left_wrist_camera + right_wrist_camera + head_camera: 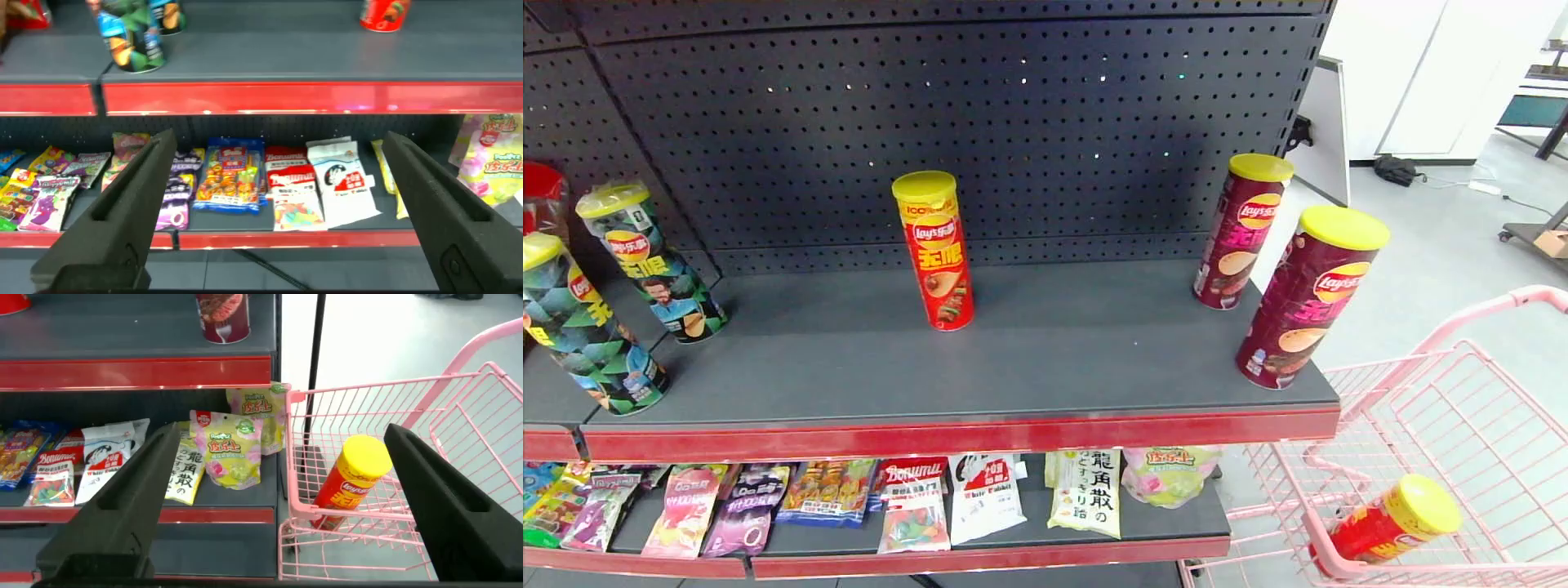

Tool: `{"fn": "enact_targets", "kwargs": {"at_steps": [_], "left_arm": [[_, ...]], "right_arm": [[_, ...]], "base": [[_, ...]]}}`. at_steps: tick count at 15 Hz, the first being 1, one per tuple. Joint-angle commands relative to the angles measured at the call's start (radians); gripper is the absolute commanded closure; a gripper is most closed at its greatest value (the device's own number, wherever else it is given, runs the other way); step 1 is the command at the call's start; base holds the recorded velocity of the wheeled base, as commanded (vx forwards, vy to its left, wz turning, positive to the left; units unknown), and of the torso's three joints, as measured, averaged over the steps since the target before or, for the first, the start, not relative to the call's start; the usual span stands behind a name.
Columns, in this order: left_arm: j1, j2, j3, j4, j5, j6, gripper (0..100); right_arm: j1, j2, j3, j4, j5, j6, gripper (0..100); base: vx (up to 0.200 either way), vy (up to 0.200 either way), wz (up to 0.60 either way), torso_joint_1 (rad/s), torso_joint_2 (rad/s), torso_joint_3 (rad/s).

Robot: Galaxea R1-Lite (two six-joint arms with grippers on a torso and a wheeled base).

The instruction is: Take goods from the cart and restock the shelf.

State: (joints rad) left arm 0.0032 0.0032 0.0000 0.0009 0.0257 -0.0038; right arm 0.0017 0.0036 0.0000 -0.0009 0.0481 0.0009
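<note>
A red chip can [1392,518] with a yellow lid lies tilted in the pink cart [1462,324] at the lower right. In the right wrist view the same red can [355,482] leans inside the cart [368,385]. My right gripper [282,510] is open and empty, short of the cart and facing it. The upper shelf [1054,351] holds one upright red can [931,249], two maroon cans [1243,233] [1311,298] at its right end, and green cans [654,261] at its left. My left gripper [278,220] is open and empty, facing the lower shelf.
The lower shelf [988,562] carries a row of flat snack bags [988,498]. A black pegboard [972,122] backs the upper shelf. Bare shelf board lies between the red can and the maroon cans. Grey floor stretches beyond the cart.
</note>
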Motion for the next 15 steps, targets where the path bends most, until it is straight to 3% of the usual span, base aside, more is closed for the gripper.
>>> {"fn": "enact_targets", "kwargs": {"at_steps": [1, 2, 12, 15], "left_arm": [[0.000, 0.000, 0.000, -0.001, 0.000, -0.001, 0], [0.000, 0.000, 0.000, 0.001, 0.000, -0.001, 0], [0.000, 0.000, 0.000, -0.001, 0.000, -0.001, 0], [0.000, 0.000, 0.000, 0.001, 0.000, -0.001, 0]], "right_arm": [[0.000, -0.001, 0.000, -0.001, 0.001, 0.001, 0], [0.000, -0.001, 0.000, -0.001, 0.001, 0.001, 0], [0.000, -0.001, 0.000, -0.002, 0.001, 0.002, 0], [0.000, -0.001, 0.000, -0.001, 0.001, 0.002, 0]], "base": [[0.000, 0.000, 0.00, 0.000, 0.00, 0.000], [0.000, 0.000, 0.00, 0.000, 0.00, 0.000], [0.000, 0.000, -0.60, 0.004, 0.01, 0.003], [0.000, 0.000, 0.00, 0.000, 0.00, 0.000]]}}
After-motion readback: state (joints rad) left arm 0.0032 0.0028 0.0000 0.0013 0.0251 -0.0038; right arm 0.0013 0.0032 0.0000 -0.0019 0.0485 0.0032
